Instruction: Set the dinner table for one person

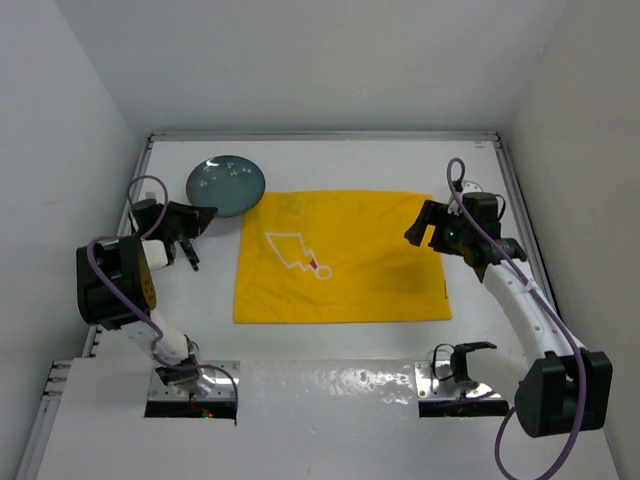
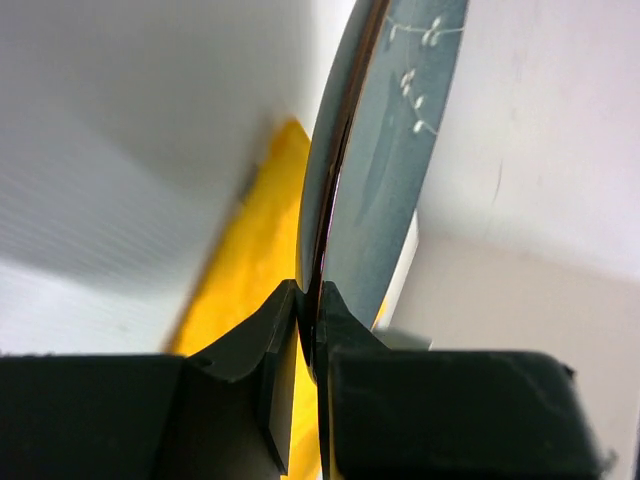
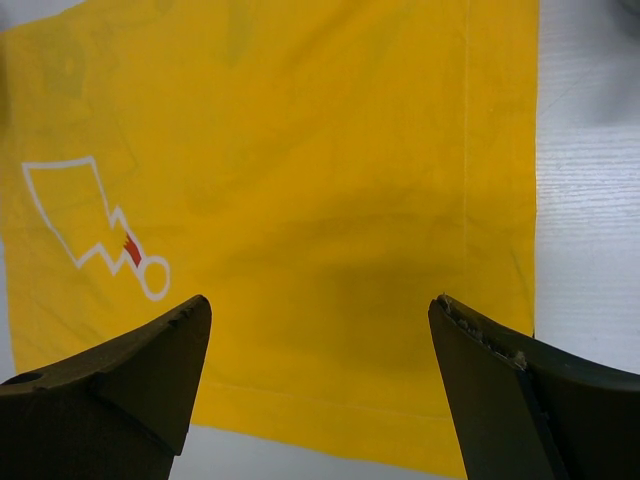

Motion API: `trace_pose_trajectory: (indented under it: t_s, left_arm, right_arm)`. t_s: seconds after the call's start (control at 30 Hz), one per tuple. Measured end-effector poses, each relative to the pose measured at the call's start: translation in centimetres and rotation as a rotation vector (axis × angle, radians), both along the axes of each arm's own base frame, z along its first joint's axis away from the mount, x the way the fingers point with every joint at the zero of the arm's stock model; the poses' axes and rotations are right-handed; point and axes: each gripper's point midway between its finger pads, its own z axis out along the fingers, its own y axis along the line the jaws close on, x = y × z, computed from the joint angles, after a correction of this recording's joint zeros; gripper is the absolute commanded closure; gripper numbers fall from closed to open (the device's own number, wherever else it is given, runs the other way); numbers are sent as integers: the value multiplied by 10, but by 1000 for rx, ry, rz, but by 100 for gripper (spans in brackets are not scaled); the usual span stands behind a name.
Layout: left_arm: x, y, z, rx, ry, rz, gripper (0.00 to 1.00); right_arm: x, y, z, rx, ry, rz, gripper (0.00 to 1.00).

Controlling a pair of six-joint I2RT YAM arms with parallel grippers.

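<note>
A dark blue-grey plate [image 1: 226, 185] with small white marks is at the far left of the white dinner table [image 1: 330, 160], its right rim at the yellow placemat's [image 1: 340, 255] far left corner. My left gripper [image 1: 200, 217] is shut on the plate's near rim; in the left wrist view the rim [image 2: 345, 180] sits edge-on between the black fingers [image 2: 265, 350]. My right gripper [image 1: 418, 228] is open and empty, held above the placemat's right part [image 3: 330, 200].
The placemat has a white outline drawing with a small red mark [image 1: 300, 255], also in the right wrist view [image 3: 100, 225]. Thin metal rails [image 1: 520, 215] edge the table, with white walls close on three sides. A bare strip of tabletop [image 3: 590, 200] lies right of the placemat.
</note>
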Motion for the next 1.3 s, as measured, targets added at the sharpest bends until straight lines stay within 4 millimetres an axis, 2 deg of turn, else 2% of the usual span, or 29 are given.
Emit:
trace_pose_trajectory:
  t_s: [0.1,0.17,0.27,0.3,0.33,0.4,0.5,0.63,0.9,1.0,1.3]
  left_arm:
    - [-7,-27,18,55,-43,-103,100]
    - [-15,-59,25,90,-65,-214,100]
    - [-33,-115,26,102,-82,-399,100]
    - [-39,-128,25,103,-82,-440,100]
    - [-50,-151,24,106,-85,-517,100]
    - [-68,-183,22,107,-94,-630,100]
    - [-89,-214,23,99,-114,-753,100]
    - [-98,-234,16,93,-126,-820,100]
    - [-111,-255,-26,83,-34,-885,100]
    - [-112,-260,-31,81,-23,-901,100]
    - [-98,-270,-34,84,-48,-914,100]
  right_arm:
    - [0,0,2,1,-8,0,12]
    - [0,0,3,0,-7,-1,12]
    - [0,-1,6,-6,-10,-1,12]
    - [1,-1,8,-8,-13,0,12]
    - [1,-1,9,-10,-16,0,12]
    - [2,-2,12,-10,-21,0,12]
    - [1,-2,14,-11,-26,1,12]
    - [-1,-2,16,-13,-29,2,12]
    - [-5,-3,18,-20,-30,3,12]
    - [-5,-4,19,-23,-32,0,12]
    - [-9,-5,16,-31,-16,-1,11]
